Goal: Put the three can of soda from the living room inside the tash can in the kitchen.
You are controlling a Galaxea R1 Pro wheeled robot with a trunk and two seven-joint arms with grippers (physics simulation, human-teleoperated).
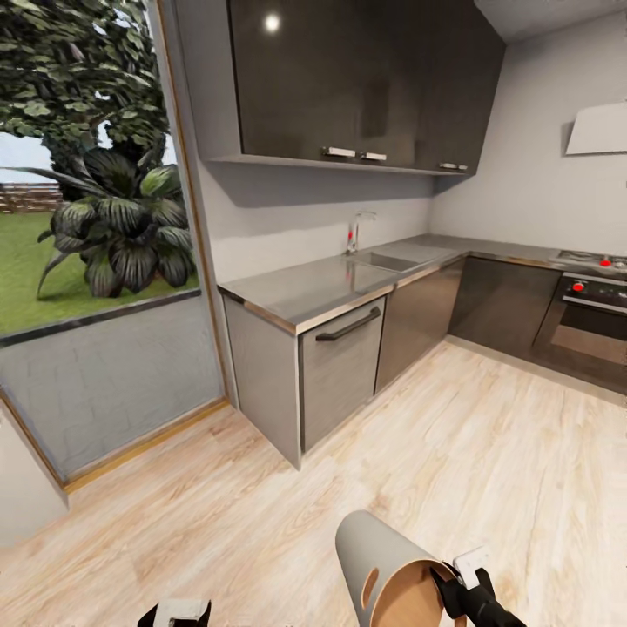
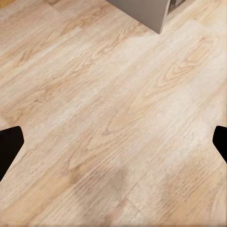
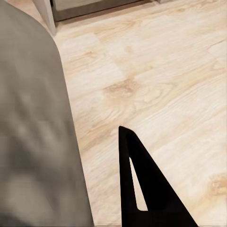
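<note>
Two grippers: both low in the head view, one at each side of the trash can.
Glass door: far left, a garden beyond the glass door (image 1: 96, 287).
Counter: a steel counter (image 1: 322, 287) runs rightward from the door, with a sink (image 1: 387, 259) and a tap (image 1: 355, 231) set into it.
Oven: far right, the oven (image 1: 592, 326) sits under the hob.
Floor: pale wood floor (image 1: 488, 435) lies between the robot and the cabinets.
Left gripper: the left gripper (image 1: 178, 612) sits at the bottom edge of the head view. In the left wrist view its fingertips (image 2: 9, 146) stand at opposite edges, spread wide, with bare floor between them and nothing held.
Trash can: the trash can (image 1: 383, 566) is a grey tube with a tan inside. It is off the floor and tilted, its long axis leaning up and away to the left, its mouth facing back toward the robot.
Right gripper: the right gripper (image 1: 456, 582) is at the can's rim. One dark finger (image 3: 142, 189) lies just beside the grey wall; the other is hidden. Judged from the raised can, it is pinching the rim.
Key relation: the can hangs off the right arm, so that arm must stand it upright. The left arm is free and near.
Soda cans: where they are cannot be told.
</note>
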